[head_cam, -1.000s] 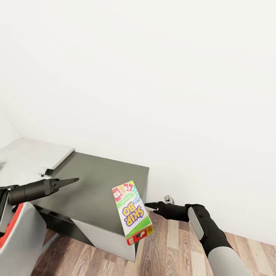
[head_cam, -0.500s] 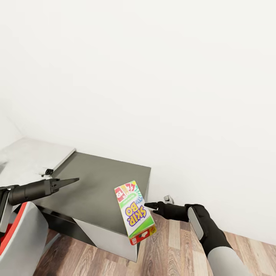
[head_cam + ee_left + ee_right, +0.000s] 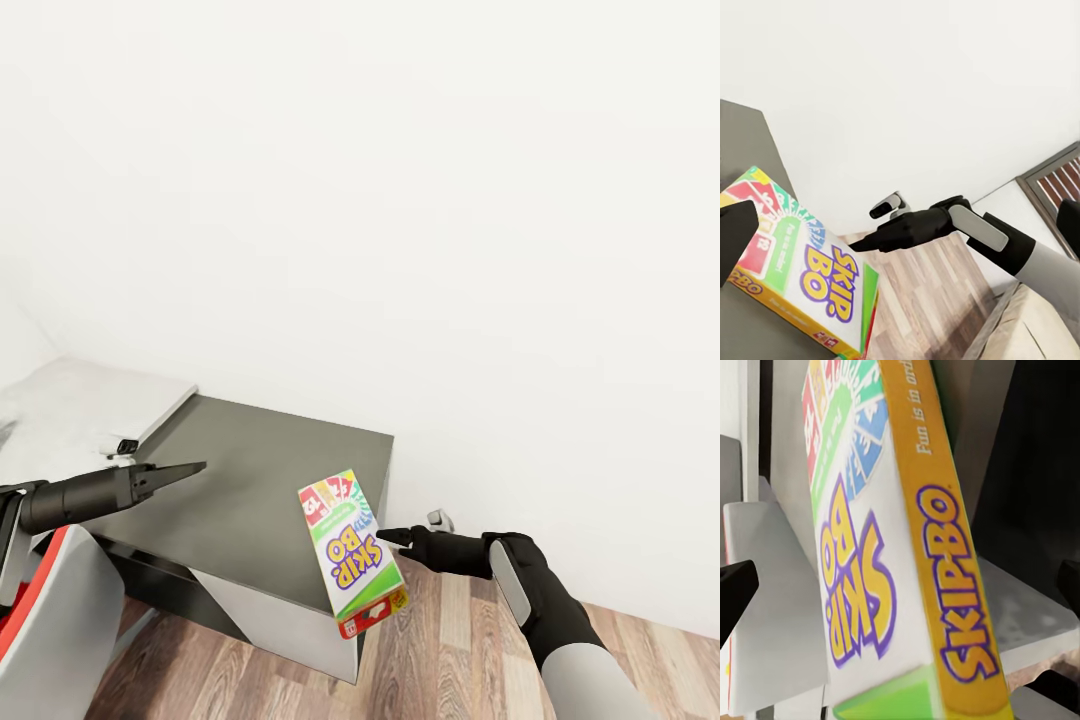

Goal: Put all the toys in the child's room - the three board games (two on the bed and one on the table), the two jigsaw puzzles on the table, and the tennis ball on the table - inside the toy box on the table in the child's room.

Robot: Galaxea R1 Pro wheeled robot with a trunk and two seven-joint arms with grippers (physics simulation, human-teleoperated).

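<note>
The right gripper (image 3: 392,537) sits just off the long edge of the SKIP-BO board game (image 3: 352,553), its fingers spread wide: in the right wrist view the two dark fingertips stand at either side of the picture with the box (image 3: 892,555) between them, touching neither, so the claw is released and holds nothing. The box lies tilted over the corner of the dark grey table (image 3: 250,490), its near end hanging out past the edge above the wood-plank floor (image 3: 440,660). That overhang is the risk, to my eye: a nudge from a closing finger could tip it off. The left gripper (image 3: 196,467) hovers over the tabletop, well apart, its fingers spread wide around nothing.
</note>
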